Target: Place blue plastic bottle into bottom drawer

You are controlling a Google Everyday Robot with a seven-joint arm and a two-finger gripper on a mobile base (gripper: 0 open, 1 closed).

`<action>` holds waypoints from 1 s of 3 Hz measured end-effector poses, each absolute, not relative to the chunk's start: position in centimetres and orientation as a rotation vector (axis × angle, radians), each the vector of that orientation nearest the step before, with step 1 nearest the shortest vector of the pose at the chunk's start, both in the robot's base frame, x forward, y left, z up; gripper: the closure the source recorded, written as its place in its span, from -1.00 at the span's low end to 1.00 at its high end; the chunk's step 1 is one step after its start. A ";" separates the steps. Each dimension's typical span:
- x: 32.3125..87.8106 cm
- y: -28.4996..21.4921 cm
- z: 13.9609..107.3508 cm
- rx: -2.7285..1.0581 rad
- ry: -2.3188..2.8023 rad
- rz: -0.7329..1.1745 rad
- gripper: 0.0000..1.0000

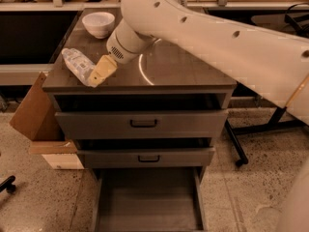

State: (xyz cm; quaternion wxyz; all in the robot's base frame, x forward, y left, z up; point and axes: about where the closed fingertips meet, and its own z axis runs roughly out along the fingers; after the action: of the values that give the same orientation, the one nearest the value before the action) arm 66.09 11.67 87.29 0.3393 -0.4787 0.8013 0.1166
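Gripper [100,72] sits at the near end of the blue plastic bottle [75,62] on the cabinet top [188,69]. Its opening and hold cannot be told. Bottom drawer [147,204] is pulled out.

Dim warm light; curved glare on cabinet top [188,66] beside gripper [100,73] near its front edge; drawer recesses [140,103] dark.

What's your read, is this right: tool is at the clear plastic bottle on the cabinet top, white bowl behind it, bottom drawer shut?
Not quite: the dark bottom drawer is open, not shut, as the camera view shows. The rest holds: the tool is at the clear crinkly plastic bottle on the dark cabinet top, with the white bowl behind it.
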 end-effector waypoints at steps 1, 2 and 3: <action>66.1 11.7 87.3 -1.246 2.087 0.304 -1.00; 67.0 13.2 86.9 -1.225 2.094 0.315 -1.00; 67.7 15.2 86.5 -1.203 2.111 0.346 -1.00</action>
State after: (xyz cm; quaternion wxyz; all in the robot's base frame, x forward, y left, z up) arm 67.68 15.25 86.50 0.3370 -0.4617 0.8097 0.1327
